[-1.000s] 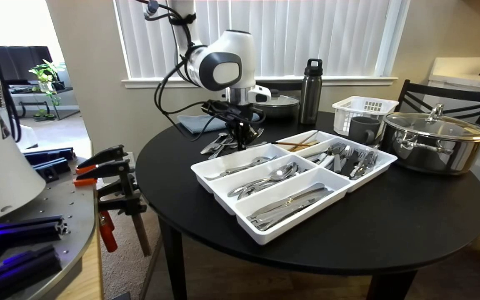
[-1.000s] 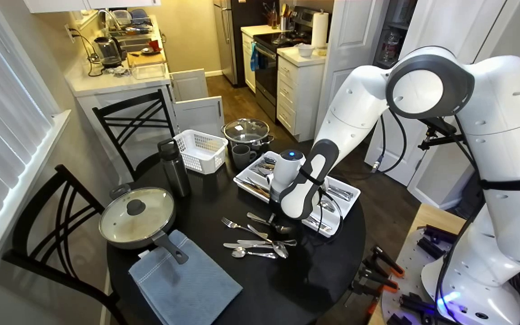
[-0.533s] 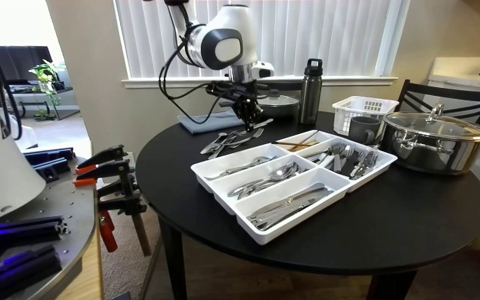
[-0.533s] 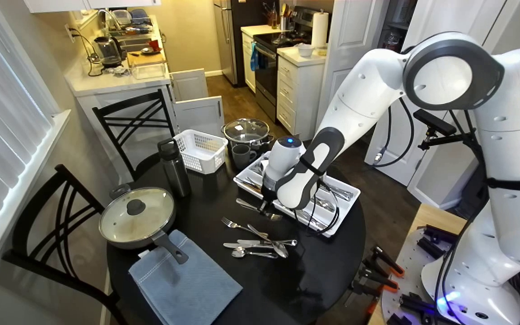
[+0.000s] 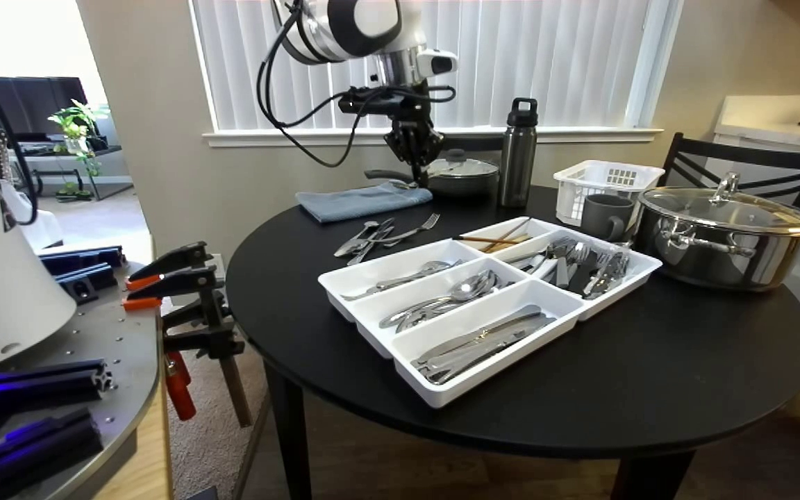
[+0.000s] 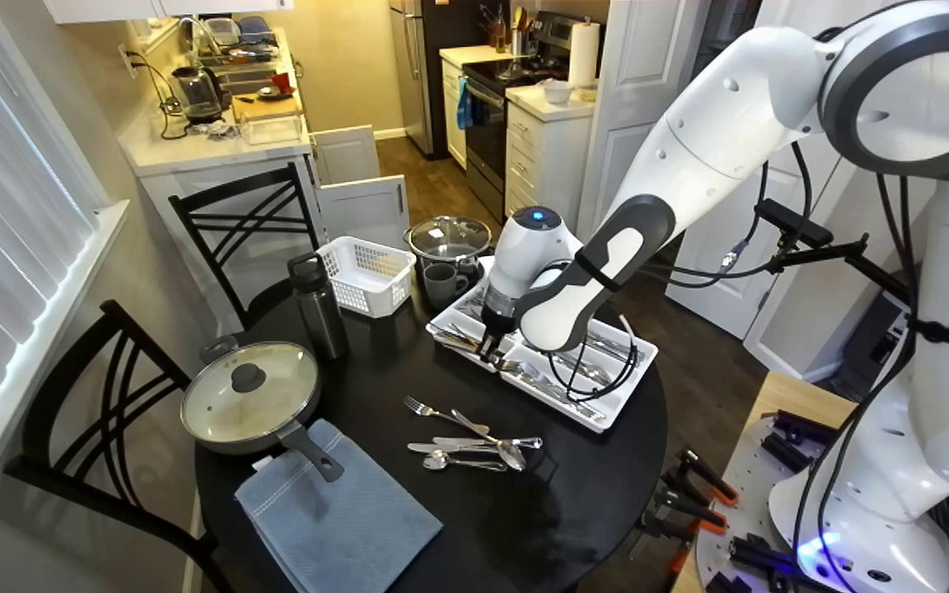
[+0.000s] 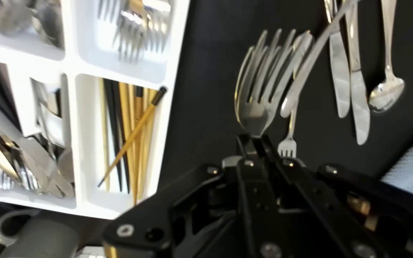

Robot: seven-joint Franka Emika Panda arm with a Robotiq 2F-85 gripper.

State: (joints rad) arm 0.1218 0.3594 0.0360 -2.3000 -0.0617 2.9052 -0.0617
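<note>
Black table [image 5: 650, 361] | gripper [image 7: 254, 140] holds fork [image 7: 257, 111] | axis up wrist view, tines topmost

This looks like a home: a dining corner that opens onto a kitchen [image 6: 433, 169]. The round black surface [image 5: 650, 375] carries a cutlery tray [image 5: 560, 295], a lidded pot [image 5: 723, 246], a frying pan [image 6: 273, 403] and a grey mug [image 5: 605, 215]. Black chairs [image 6: 268, 301] stand by it, and vertical blinds [image 5: 546, 62] cover the window [image 5: 655, 55] close by. In an exterior view, a stove [image 6: 487, 136], a refrigerator [image 6: 415, 91], white drawers [image 6: 528, 161] and a paper towel roll [image 6: 584, 56] show in the kitchen, with a kettle [image 6: 194, 92] on the counter [image 6: 170, 154]. In an exterior view, a leafy plant [image 5: 75, 125] and a dark screen [image 5: 33, 101] stand in a further room [image 5: 105, 201].
</note>
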